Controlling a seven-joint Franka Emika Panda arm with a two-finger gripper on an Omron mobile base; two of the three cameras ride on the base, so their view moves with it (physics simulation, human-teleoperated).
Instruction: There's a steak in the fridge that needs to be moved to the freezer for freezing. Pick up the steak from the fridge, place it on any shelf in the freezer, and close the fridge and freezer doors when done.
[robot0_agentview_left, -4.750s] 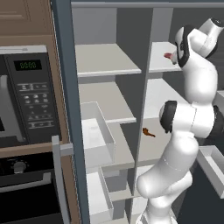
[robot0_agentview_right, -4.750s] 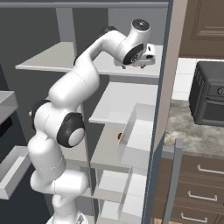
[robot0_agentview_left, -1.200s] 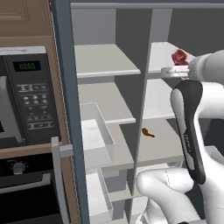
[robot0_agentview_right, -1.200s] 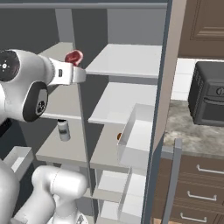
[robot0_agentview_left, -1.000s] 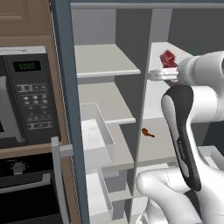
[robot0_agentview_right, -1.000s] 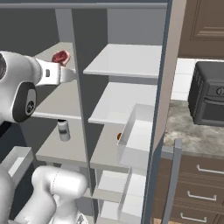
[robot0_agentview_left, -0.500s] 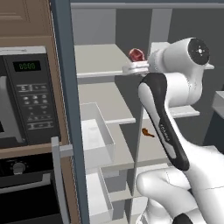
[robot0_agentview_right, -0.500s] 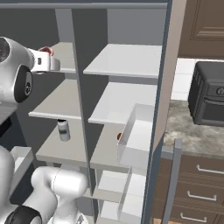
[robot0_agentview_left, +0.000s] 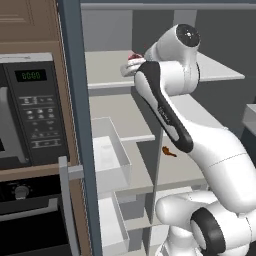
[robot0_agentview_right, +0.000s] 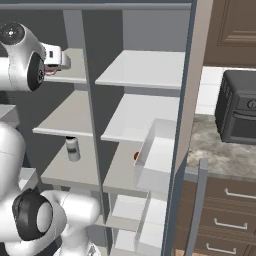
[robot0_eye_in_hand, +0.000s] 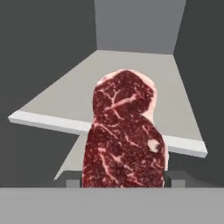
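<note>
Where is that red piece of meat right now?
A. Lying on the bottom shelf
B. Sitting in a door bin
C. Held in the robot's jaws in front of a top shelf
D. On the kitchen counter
C: the steak stands up from the gripper, clamped between its jaws, with the white top shelf beyond it.

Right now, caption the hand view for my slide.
End effector holding the steak upright before a white shelf.

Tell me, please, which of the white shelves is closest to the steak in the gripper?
The top shelf of the left column: the gripper holds the steak just above its front edge, while the lower shelves and the right column's lie farther off.
</note>
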